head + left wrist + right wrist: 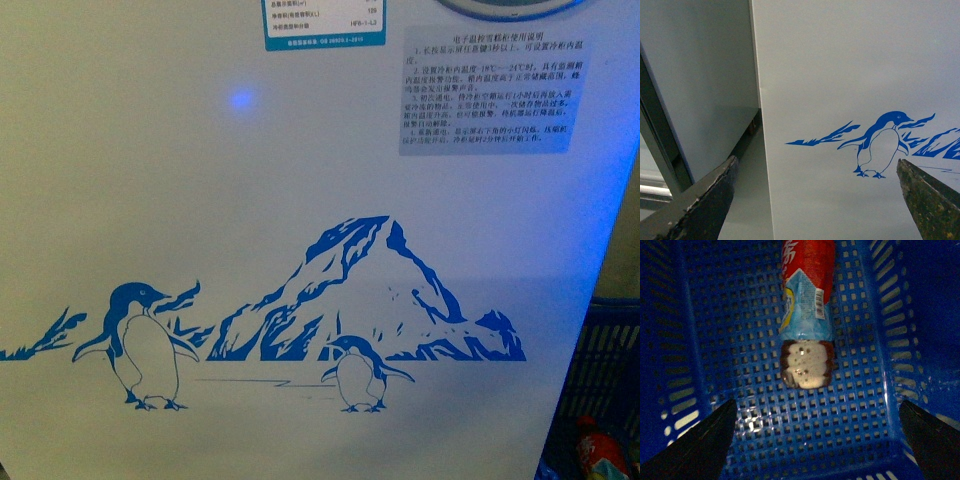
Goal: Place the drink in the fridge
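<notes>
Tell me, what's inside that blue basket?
One drink bottle lies on its side on the lattice floor of the basket, with brown liquid and a red label showing. Its cap end runs out of the picture, and the bottle hides the floor beneath it.

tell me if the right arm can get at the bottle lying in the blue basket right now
Probably yes. The right claw hangs open over the blue plastic lattice basket, and the clear, red-labelled plastic bottle of brown liquid lies on its floor, with nothing covering it.

The left gripper (816, 161) holds its dark jaws spread wide apart; the right gripper (817, 402) is spread just as wide.
</notes>
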{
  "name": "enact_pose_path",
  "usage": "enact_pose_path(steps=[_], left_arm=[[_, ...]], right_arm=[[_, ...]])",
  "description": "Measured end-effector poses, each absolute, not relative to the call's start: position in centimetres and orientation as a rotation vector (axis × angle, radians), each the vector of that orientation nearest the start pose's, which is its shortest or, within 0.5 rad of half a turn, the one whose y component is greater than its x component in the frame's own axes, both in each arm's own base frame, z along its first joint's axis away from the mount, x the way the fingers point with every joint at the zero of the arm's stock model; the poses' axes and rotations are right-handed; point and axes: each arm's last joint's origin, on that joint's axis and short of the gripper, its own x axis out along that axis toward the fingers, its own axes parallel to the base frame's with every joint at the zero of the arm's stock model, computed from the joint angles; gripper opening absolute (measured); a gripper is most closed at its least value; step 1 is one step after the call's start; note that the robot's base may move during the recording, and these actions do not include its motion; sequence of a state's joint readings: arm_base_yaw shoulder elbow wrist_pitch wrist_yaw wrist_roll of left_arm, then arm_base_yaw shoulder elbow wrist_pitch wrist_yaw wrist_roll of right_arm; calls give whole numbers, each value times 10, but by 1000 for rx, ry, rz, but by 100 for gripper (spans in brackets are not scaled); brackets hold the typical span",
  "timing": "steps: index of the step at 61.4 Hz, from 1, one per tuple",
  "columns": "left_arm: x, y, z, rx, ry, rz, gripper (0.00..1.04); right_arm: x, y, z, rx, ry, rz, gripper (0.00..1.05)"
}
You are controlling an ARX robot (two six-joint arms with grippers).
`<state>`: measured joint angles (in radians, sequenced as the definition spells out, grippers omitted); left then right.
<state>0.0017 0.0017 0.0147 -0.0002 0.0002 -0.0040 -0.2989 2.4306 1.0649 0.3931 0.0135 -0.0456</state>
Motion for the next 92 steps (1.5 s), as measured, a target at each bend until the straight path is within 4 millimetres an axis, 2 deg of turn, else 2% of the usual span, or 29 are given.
enact_pose_path(steps=[7, 19, 29, 42, 60, 78, 81, 82, 92], left_arm=[[97, 0, 168, -4, -13, 2, 97], [97, 0, 168, -4, -13, 2, 97], [97, 0, 168, -4, -13, 2, 97], [97, 0, 168, -4, -13, 2, 97], [97, 0, 168, -4, -13, 2, 97], [97, 0, 168, -4, -13, 2, 97], [97, 0, 168, -4, -13, 2, 97], [97, 0, 168, -4, -13, 2, 97], [97, 0, 168, -4, -13, 2, 97]], right_arm=[[391, -124, -57, 99, 977, -289, 97], [414, -130, -84, 99, 980, -317, 97], [428, -130, -105, 111, 995, -332, 97], [456, -124, -142, 95, 1002, -361, 97], [469, -125, -166, 84, 1031, -387, 97], [461, -123, -185, 98, 1083, -386, 97], [461, -123, -185, 104, 1082, -385, 90], [459, -121, -186, 102, 1073, -383, 63], [454, -120, -176, 106, 1062, -376, 47]])
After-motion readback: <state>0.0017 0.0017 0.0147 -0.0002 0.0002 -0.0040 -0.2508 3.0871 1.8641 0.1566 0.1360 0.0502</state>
